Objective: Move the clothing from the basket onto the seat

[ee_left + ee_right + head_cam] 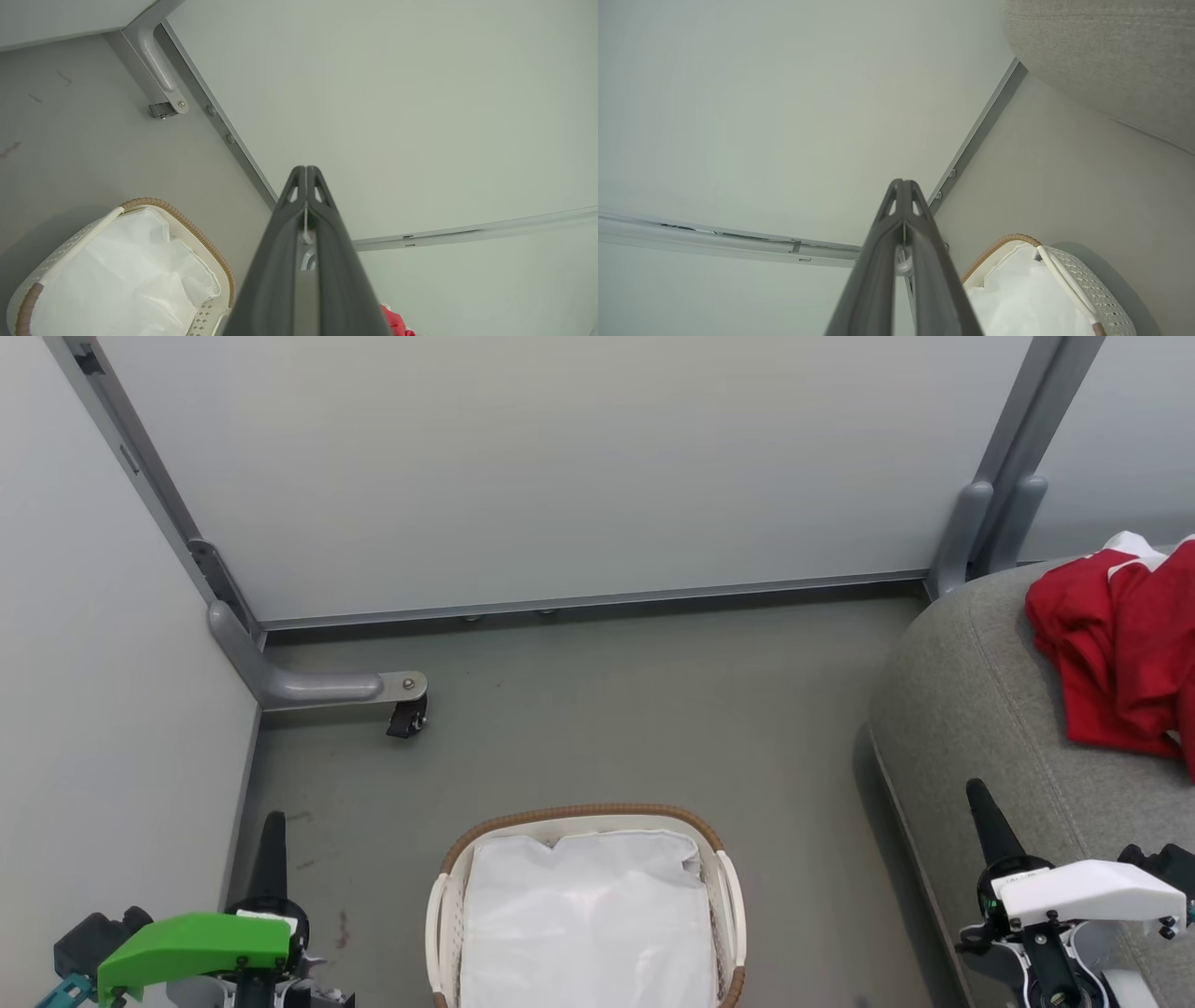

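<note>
- Heaped on the large grey fabric-upholstered sofa seat [971, 709], at the right edge of the head view: crumpled red soft clothing [1120, 644] with a patch of white trim at the top, well apart from the basket.
- Standing upright on the grey floor [607, 709] at bottom centre: oval white perforated plastic basket [579, 814] with a brown woven rim and white side handles, near the seat's rounded edge, with a strip of floor between.
- Inside the basket: rumpled plain white fabric liner [588, 915], spread across the bottom.
- At lower left, above a green housing: left gripper [274, 826], aimed up the head view, over the floor to the left of the basket. Seen in the left wrist view as two long dark fingers pressed together along a thin seam, tips meeting.
- At lower right, above a white housing: right gripper [976, 793], aimed up the head view, over the front edge of the seat. Likewise pressed together tip to tip in the right wrist view, with the basket rim below and to the right.
- At the foot of the pale wall panels [560, 476], far left: small dark caster wheel [408, 717] under a grey metal bracket.
</note>
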